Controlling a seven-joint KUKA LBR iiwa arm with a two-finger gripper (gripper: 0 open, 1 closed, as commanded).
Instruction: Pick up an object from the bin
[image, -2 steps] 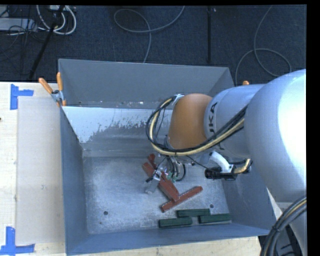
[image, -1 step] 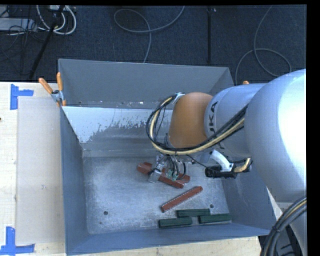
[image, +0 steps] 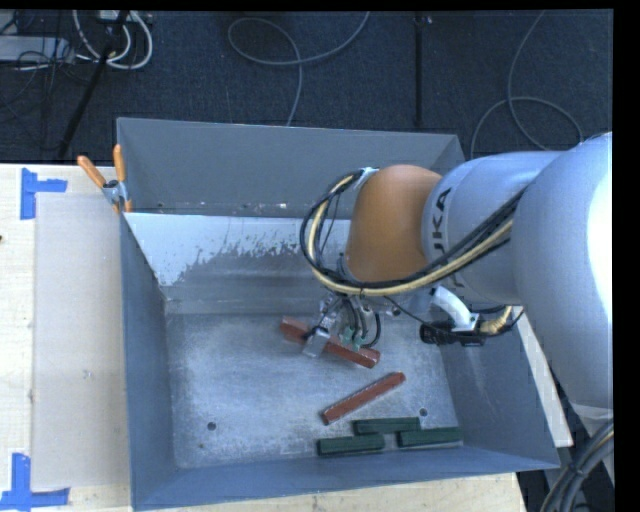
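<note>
The arm (image: 560, 250) enters the grey metal bin (image: 230, 390) from the right; its orange wrist cover (image: 395, 220) sits above the bin's centre, ringed by cables; the tool (image: 335, 335) is lowered to the bin floor, directly on the middle of a red-brown bar (image: 295, 330); this bar lies flat near the centre of the floor, slanting down to the right, with both ends showing either side of the tool; whether the tool is released or clenched cannot be told. A second red-brown bar (image: 363, 397) lies apart, nearer the front wall; three dark green bars (image: 390, 436) lie clustered along the front edge.
</note>
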